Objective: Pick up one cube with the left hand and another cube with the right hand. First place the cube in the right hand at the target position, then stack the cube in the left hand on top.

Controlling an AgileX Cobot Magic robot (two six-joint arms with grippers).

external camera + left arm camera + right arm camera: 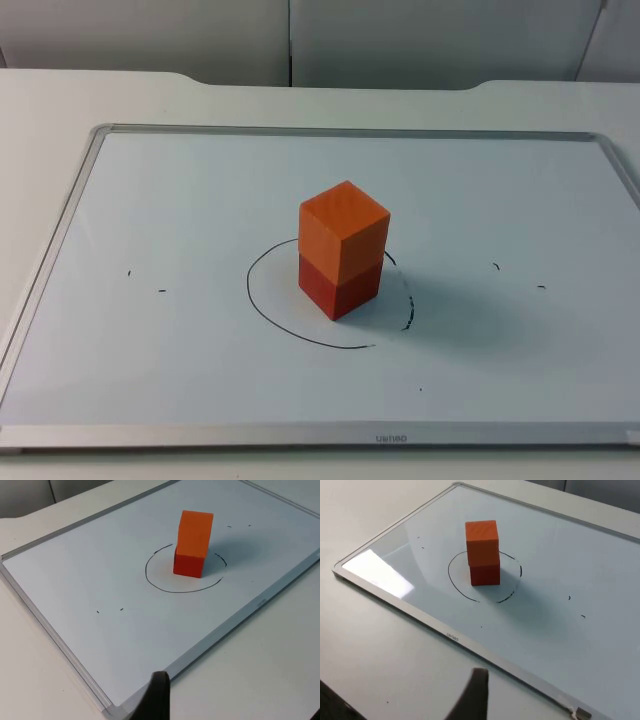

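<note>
Orange upper cube [343, 237] sits square on the darker red-orange lower cube [340, 286], edges nearly flush, inside the drawn circle [262, 300] on the whiteboard [180, 200], which lies on the desk [60, 95]. I judge the stack finished: the circle marks the target, and the lower block carries the upper. From my left pincer [159, 695] the stack stands well ahead, apart from it; from my right pincer [475, 695] likewise. Both arms wait withdrawn. One black fingertip shows per side, and both pincers are partly open; neither holds a cube.
</note>
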